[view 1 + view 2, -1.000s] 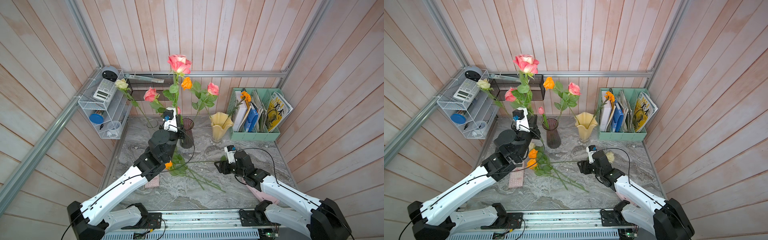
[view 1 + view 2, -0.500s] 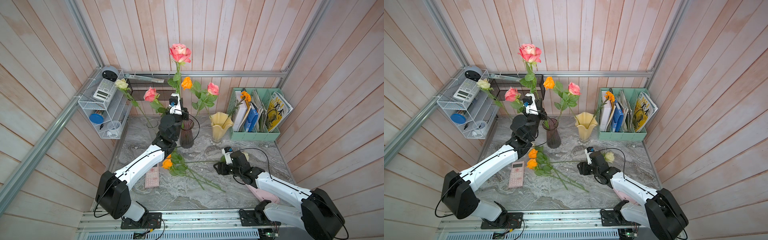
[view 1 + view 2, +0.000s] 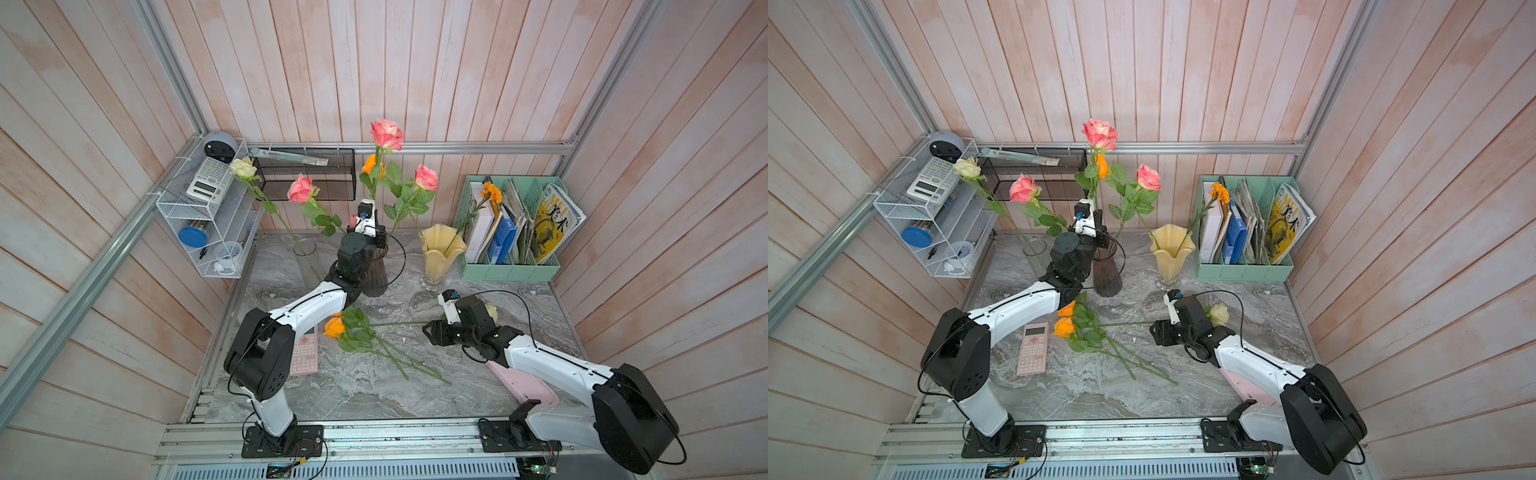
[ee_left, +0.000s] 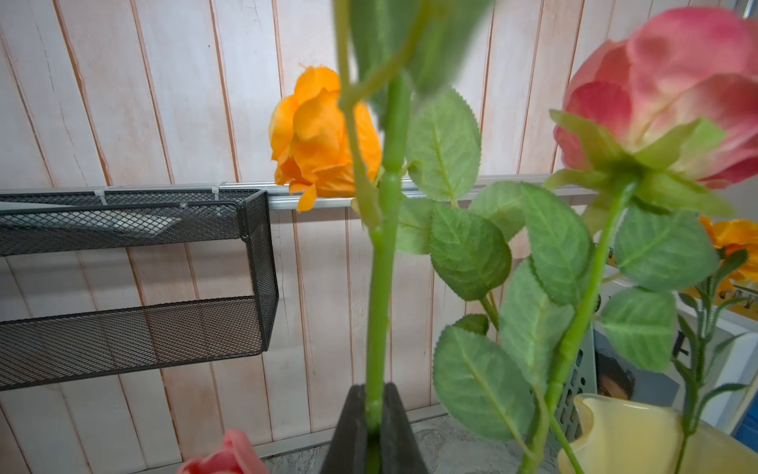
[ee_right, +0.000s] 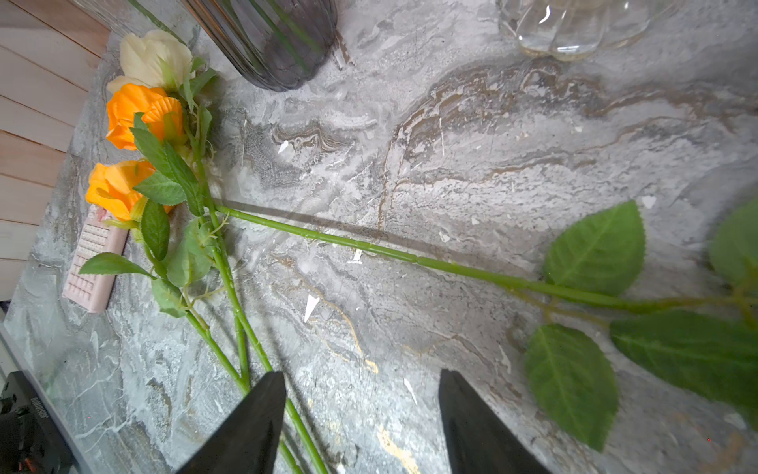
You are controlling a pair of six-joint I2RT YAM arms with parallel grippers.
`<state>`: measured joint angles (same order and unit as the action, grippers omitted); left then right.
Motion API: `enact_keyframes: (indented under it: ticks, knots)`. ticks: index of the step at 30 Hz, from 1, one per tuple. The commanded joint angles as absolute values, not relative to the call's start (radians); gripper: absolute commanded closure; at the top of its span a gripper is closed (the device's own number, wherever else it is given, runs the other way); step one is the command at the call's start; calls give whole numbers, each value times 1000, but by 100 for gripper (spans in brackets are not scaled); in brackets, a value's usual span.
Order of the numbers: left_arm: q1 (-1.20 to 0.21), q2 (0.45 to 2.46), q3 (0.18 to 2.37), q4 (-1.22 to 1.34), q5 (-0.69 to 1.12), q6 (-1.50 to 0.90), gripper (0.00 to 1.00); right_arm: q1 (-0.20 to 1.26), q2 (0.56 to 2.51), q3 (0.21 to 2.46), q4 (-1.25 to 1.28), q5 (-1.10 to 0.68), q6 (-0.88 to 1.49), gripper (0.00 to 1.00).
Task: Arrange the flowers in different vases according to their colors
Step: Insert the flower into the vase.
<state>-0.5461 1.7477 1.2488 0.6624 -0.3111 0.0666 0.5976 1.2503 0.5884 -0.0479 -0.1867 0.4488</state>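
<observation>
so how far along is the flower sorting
Done: a cream rose stands in the clear glass cylinder vase, pink ones in the dark purple ribbed vase. In hand: the left gripper is shut on a tall pink rose. Left: orange roses and cream roses lying on the marble table.

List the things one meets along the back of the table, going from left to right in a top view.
White wire shelf → clear glass vase → dark purple vase → pale yellow vase → mint-green file holder.
</observation>
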Motion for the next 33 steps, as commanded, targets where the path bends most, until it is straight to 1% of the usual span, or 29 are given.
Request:
enact_keyframes:
  ticks: [1, 2, 3, 4, 5, 8, 14, 17, 21, 23, 25, 27, 29, 33]
  knots:
    - [-543, 1761, 1232, 694, -299, 61, 85, 593, 1263, 619, -72, -216, 436, 34]
    - [-542, 1764, 1229, 677, -299, 55, 78, 594, 1263, 619, -76, -216, 433, 34]
    - [-541, 1765, 1226, 666, -294, 54, 67, 594, 1262, 621, -82, -219, 430, 35]
    - [-541, 1766, 1224, 657, -293, 50, 60, 594, 1262, 622, -86, -224, 425, 35]
    - [-541, 1764, 1217, 649, -293, 45, 58, 594, 1262, 626, -95, -233, 416, 35]
    - [-541, 1750, 1194, 641, -294, 35, 54, 593, 1271, 646, -131, -238, 392, 35]
    - [-544, 1698, 1159, 607, -293, 26, 53, 593, 1281, 685, -174, -242, 388, 35]
    - [-557, 1625, 1112, 596, -292, 27, 48, 594, 1271, 690, -185, -217, 399, 35]
    - [-610, 1485, 1036, 497, -252, 79, 44, 591, 1259, 697, -227, -137, 449, 35]
    - [-640, 1405, 993, 404, -205, 96, 42, 585, 1247, 702, -258, -99, 467, 36]
    - [-657, 1333, 970, 269, -78, 97, 41, 579, 1230, 704, -295, -63, 479, 35]
    - [-670, 1304, 984, 116, 48, 104, 40, 564, 1211, 700, -329, -44, 500, 36]
    - [-675, 1322, 1021, -25, 170, 138, 37, 545, 1187, 690, -360, -41, 522, 36]
    - [-700, 1446, 1122, -243, 204, 238, 37, 512, 1123, 659, -415, -38, 547, 36]
